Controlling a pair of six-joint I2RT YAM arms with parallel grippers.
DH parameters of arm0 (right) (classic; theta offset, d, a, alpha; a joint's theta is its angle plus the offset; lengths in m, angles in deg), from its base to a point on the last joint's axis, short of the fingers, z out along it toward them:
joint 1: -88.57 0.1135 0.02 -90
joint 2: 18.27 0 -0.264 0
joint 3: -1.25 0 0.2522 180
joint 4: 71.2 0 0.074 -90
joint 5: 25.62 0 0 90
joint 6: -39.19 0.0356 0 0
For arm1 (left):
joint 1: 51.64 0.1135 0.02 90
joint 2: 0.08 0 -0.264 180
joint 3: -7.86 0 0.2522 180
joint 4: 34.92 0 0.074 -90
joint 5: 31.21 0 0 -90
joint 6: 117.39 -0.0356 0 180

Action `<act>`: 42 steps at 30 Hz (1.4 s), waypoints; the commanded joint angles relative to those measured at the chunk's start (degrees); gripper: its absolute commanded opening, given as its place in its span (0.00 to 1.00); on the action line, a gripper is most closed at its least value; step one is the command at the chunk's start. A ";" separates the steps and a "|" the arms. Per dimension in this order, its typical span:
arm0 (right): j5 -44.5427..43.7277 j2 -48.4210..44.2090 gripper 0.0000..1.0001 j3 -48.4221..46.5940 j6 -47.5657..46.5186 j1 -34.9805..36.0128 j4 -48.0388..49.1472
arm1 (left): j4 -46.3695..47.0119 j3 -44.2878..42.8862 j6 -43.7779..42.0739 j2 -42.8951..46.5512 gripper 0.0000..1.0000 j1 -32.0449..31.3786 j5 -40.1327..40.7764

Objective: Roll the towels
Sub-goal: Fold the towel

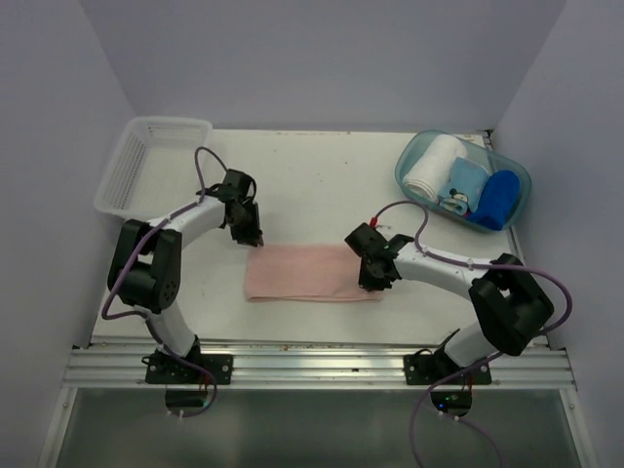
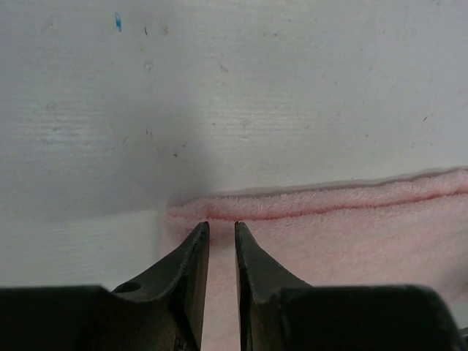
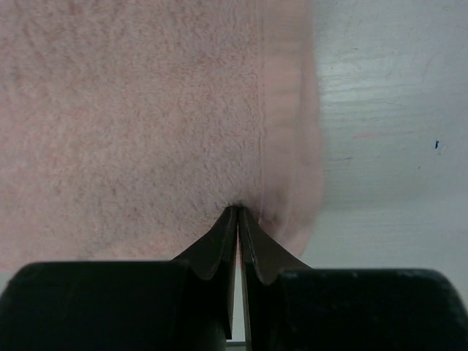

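Pink terry towel (image 1: 307, 273) lies flat and rectangular mid-table; royal blue towel (image 1: 497, 198) sits in a clear tub (image 1: 409, 161). Left wrist: left gripper (image 2: 221, 225) stands narrowly parted over the towel's stitched edge. Right wrist: right gripper (image 3: 236, 210) is pressed together, tips on fuzzy pile.

Bench (image 1: 322, 185): white, matte, scuffed; scattered dark specks, small blue fleck and faint reddish smear visible in wrist views. Metal rail (image 1: 322, 363) along near edge.

Directly on bench:
- pink towel (image 1: 307, 273), spread flat, long axis left-right, centre-near zone; hem ridge along far edge; right end blurred in right wrist view.
- white mesh basket (image 1: 125, 180), far left corner, overhanging left edge.
- clear bluish tub (image 1: 413, 156), far right corner, well apart from towel.
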 commanded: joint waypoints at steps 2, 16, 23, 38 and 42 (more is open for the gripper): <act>-4.26 5.89 0.09 -4.07 -1.65 -3.59 2.72 | 0.30 6.75 -1.27 3.55 0.23 -0.47 -3.47; 4.79 46.42 0.06 -62.42 -21.96 -10.38 -6.67 | -1.45 23.66 2.42 25.97 0.26 -6.10 -17.72; 5.67 31.59 0.10 -50.45 -20.12 -10.38 -0.71 | -2.26 13.48 0.58 22.38 0.28 -6.01 -12.61; 9.10 7.67 0.11 -14.99 -7.02 7.81 7.47 | 5.75 -14.30 2.25 -7.41 0.24 -5.75 -8.40; 13.06 10.12 0.11 -13.41 -8.34 10.97 9.05 | 5.06 -17.29 2.25 -13.81 0.24 -5.48 -4.36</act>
